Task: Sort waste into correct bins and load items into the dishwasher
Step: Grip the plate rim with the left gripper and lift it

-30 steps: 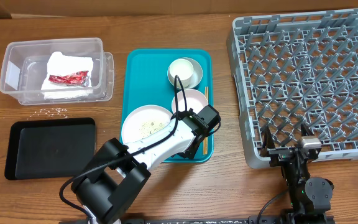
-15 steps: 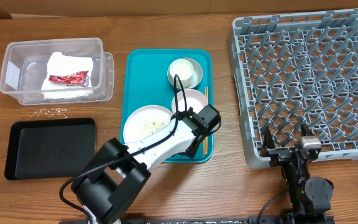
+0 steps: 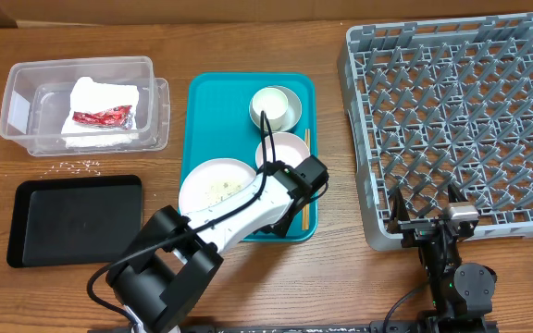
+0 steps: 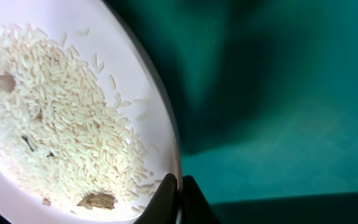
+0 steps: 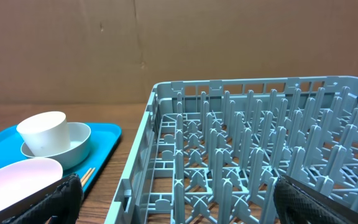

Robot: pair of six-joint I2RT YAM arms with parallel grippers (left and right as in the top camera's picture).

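Left arm (image 3: 220, 222) reaches from the near bench edge diagonally onto the teal tray (image 3: 209, 102), wrist low. Left gripper (image 4: 178, 198) jaws clenched on the right rim of the round plate (image 4: 73, 106), which lies on the tray's near half with rice (image 4: 61, 124) spread over it. Right arm (image 3: 452, 277) is parked at the near right, right gripper (image 5: 176, 186) jaws released and wide apart, empty, facing the near wall of the dish rack (image 3: 452, 111).

The rack sits on the bench (image 3: 340, 277) right of the tray, with no dishes in it. Black tray (image 3: 72, 217) at near left. Clear tub (image 3: 26, 79) at far left holds a white napkin (image 3: 100, 97) with the red wrapper (image 3: 102, 117) on top. Small light pink bowl (image 3: 285, 148) just beside the plate and the left wrist. White cup (image 3: 268, 102) sits in the grey-green bowl (image 3: 291, 116). Chopsticks (image 3: 306, 139) lie along the tray's right edge, partly under the wrist. Loose rice scraps (image 3: 77, 166) on the bench between tub and black tray.
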